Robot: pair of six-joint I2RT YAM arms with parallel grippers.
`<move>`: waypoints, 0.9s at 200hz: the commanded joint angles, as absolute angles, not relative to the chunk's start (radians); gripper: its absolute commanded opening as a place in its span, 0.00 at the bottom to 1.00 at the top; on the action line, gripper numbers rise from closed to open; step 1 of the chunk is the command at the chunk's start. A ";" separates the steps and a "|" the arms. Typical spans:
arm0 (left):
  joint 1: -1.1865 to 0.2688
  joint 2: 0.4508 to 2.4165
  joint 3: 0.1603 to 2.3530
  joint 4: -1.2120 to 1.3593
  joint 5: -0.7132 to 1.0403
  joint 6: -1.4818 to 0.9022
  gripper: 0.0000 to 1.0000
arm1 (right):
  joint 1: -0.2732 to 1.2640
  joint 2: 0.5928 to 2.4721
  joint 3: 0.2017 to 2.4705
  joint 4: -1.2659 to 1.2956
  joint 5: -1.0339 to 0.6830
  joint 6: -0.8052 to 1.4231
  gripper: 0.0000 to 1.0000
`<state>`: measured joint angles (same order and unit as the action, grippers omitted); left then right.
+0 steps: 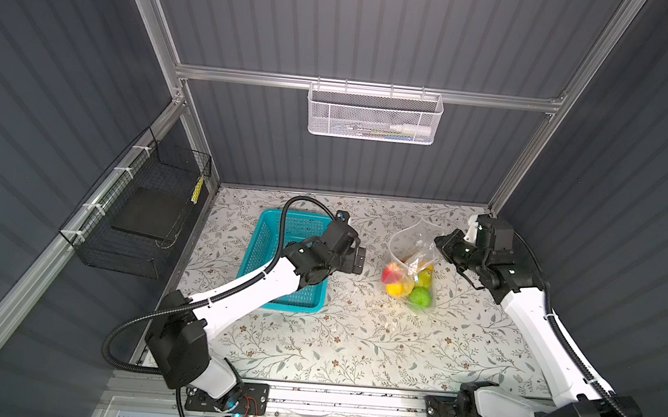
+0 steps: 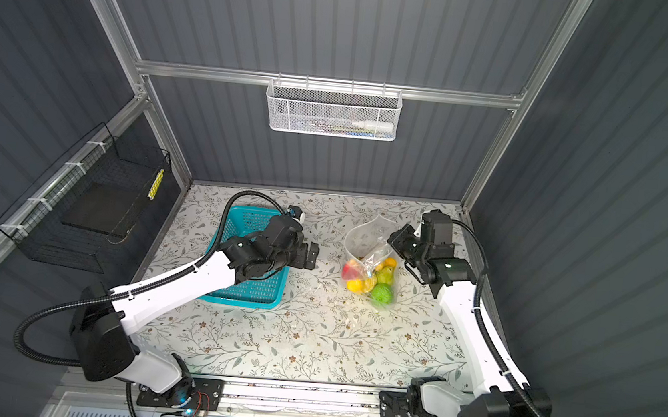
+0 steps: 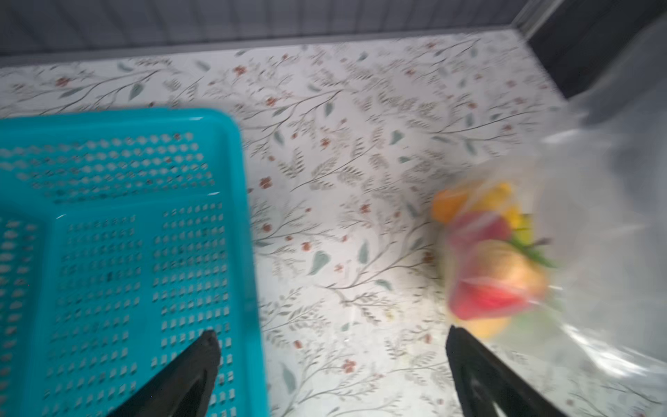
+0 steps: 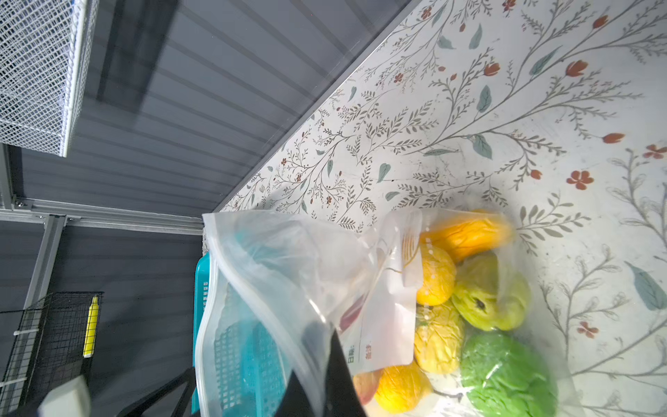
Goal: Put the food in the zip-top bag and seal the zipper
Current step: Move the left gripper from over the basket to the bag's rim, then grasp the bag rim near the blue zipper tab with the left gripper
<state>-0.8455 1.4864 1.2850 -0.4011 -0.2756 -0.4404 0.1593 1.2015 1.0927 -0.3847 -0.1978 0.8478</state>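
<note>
1. All the food (image 1: 406, 281) that showed lay inside the zip-top bag (image 1: 414, 246), heaped at its lower end on the table (image 1: 352, 345), right of centre. The teal basket (image 3: 108, 216) looked empty in the left wrist view. I judged the loading finished and the sealing step in hand
2. The zipper (image 1: 399, 231) gaped in a wide loop, raised off the table. Its blue tab could not be made out
3. The right gripper (image 1: 439, 244) was pinched shut on the bag's film near the mouth, holding that end up. Its arm reached in from the right edge, wrist turned toward the centre
4. The left gripper (image 1: 358, 260) had its jaws spread wide and held nothing. It hung past the basket's edge nearest the bag, pointed at the bag but apart from it, with its forearm lying across the basket
5. The next move probably called for the left gripper to cross that gap and take the free side of the mouth, so both strips could be drawn flat and pressed together; the thin, slippery film would be easy to miss
</note>
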 commanded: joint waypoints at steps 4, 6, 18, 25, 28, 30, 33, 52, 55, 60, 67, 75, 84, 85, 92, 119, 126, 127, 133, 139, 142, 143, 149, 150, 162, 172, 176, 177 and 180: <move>-0.880 1.475 1.295 -0.277 -0.193 -0.437 1.00 | 0.154 1.243 1.122 -0.347 -0.160 0.911 0.00; -0.884 1.476 1.299 -0.274 -0.190 -0.437 1.00 | 0.154 1.246 1.123 -0.346 -0.159 0.915 0.00; -0.902 1.485 1.313 -0.258 -0.170 -0.433 1.00 | 0.153 1.259 1.124 -0.325 -0.156 0.942 0.00; -0.908 1.494 1.324 -0.253 -0.151 -0.433 1.00 | 0.153 1.266 1.122 -0.311 -0.158 0.957 0.00; -0.912 1.500 1.330 -0.251 -0.144 -0.433 1.00 | 0.153 1.269 1.121 -0.305 -0.157 0.963 0.00; -0.914 1.504 1.332 -0.249 -0.137 -0.433 1.00 | 0.154 1.270 1.121 -0.301 -0.157 0.966 0.00; -0.916 1.508 1.337 -0.247 -0.128 -0.433 1.00 | 0.153 1.272 1.120 -0.296 -0.157 0.970 0.00; -0.928 1.554 1.375 -0.244 -0.076 -0.443 0.99 | 0.153 1.278 1.109 -0.275 -0.144 0.997 0.00; -0.930 1.562 1.382 -0.244 -0.066 -0.445 0.98 | 0.153 1.277 1.106 -0.272 -0.141 1.000 0.00; -0.933 1.573 1.391 -0.245 -0.055 -0.450 0.98 | 0.154 1.274 1.102 -0.267 -0.135 1.005 0.00; -0.939 1.587 1.404 -0.244 -0.043 -0.458 0.97 | 0.154 1.271 1.095 -0.262 -0.126 1.010 0.00; -0.946 1.600 1.405 -0.237 -0.036 -0.465 0.96 | 0.154 1.265 1.087 -0.258 -0.112 1.015 0.00; -0.953 1.614 1.405 -0.230 -0.035 -0.475 0.96 | 0.153 1.255 1.077 -0.256 -0.095 1.018 0.00; -0.955 1.615 1.405 -0.230 -0.035 -0.476 0.96 | 0.153 1.255 1.075 -0.255 -0.095 1.019 0.00; -0.960 1.627 1.441 -0.228 -0.031 -0.486 0.95 | 0.154 1.246 1.067 -0.255 -0.082 1.021 0.00; -0.968 1.678 1.485 -0.229 0.002 -0.507 0.90 | 0.158 1.221 1.043 -0.251 -0.047 1.029 0.00; -0.971 1.690 1.496 -0.227 0.012 -0.510 0.89 | 0.158 1.215 1.040 -0.250 -0.043 1.031 0.00; -0.972 1.692 1.499 -0.228 0.014 -0.510 0.89 | 0.158 1.215 1.040 -0.250 -0.042 1.031 0.00; -0.977 1.701 1.510 -0.228 0.022 -0.509 0.88 | 0.159 1.212 1.040 -0.250 -0.038 1.031 0.00; -0.982 1.711 1.521 -0.228 0.029 -0.507 0.87 | 0.160 1.211 1.039 -0.249 -0.036 1.031 0.00; -0.983 1.716 1.526 -0.228 0.032 -0.506 0.87 | 0.161 1.210 1.039 -0.250 -0.034 1.030 0.00; -0.985 1.718 1.527 -0.228 0.033 -0.506 0.87 | 0.161 1.210 1.039 -0.250 -0.035 1.030 0.00; -0.988 1.728 1.537 -0.229 0.039 -0.505 0.87 | 0.161 1.209 1.039 -0.249 -0.034 1.031 0.00; -0.989 1.730 1.539 -0.229 0.040 -0.505 0.87 | 0.161 1.209 1.039 -0.249 -0.034 1.031 0.00; -0.996 1.752 1.560 -0.235 0.058 -0.501 0.85 | 0.163 1.208 1.037 -0.246 -0.031 1.031 0.00; -1.003 1.770 1.579 -0.243 0.063 -0.499 0.84 | 0.164 1.207 1.037 -0.243 -0.032 1.032 0.00; -1.005 1.777 1.585 -0.247 0.065 -0.498 0.84 | 0.164 1.207 1.036 -0.242 -0.032 1.032 0.00; -1.005 1.778 1.586 -0.248 0.065 -0.497 0.84 | 0.165 1.207 1.036 -0.241 -0.032 1.032 0.00; -1.006 1.784 1.591 -0.252 0.064 -0.496 0.83 | 0.164 1.207 1.035 -0.240 -0.033 1.033 0.00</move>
<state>-0.9897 1.7447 1.5360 -0.2386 0.0235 -0.4953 0.1596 1.2217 1.0489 -0.2577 -0.0586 1.0248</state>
